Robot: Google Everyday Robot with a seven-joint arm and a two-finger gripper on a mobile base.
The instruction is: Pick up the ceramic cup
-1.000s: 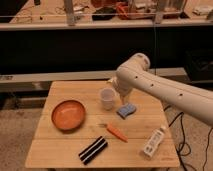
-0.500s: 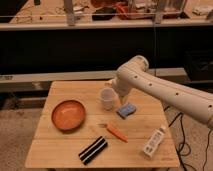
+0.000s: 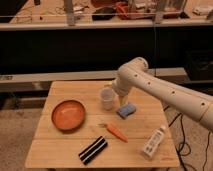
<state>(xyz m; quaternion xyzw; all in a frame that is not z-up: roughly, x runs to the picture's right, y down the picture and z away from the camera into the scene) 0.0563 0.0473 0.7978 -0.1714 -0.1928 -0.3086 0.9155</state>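
1. The ceramic cup (image 3: 106, 98) stands upright on the worktop (image 3: 60, 145), near the middle of the far edge. It has not been lifted.
2. The gripper (image 3: 114, 93) is at the cup's right side, still well above its rim. The arm reaches in from the right edge and bends down over it.
3. The fingers are spread wide and nothing is pinched between them. I cannot tell whether they straddle the cup's wall or sit just beside it.
4. By my reading, the approach is still under way. What is left after it is the grasp and the lift.
5. The rest lies apart from the cup:
   - an orange bowl (image 3: 68, 114) toward the left edge
   - a blue sponge (image 3: 126, 110) just right of the cup
   - a carrot (image 3: 116, 132) nearer the front
   - a striped black-and-white block (image 3: 93, 149) at the front edge
   - a white bottle (image 3: 153, 142) by the front right corner
6. The sponge is the closest neighbour, so it is the one most likely to be nudged as the fingers come together.
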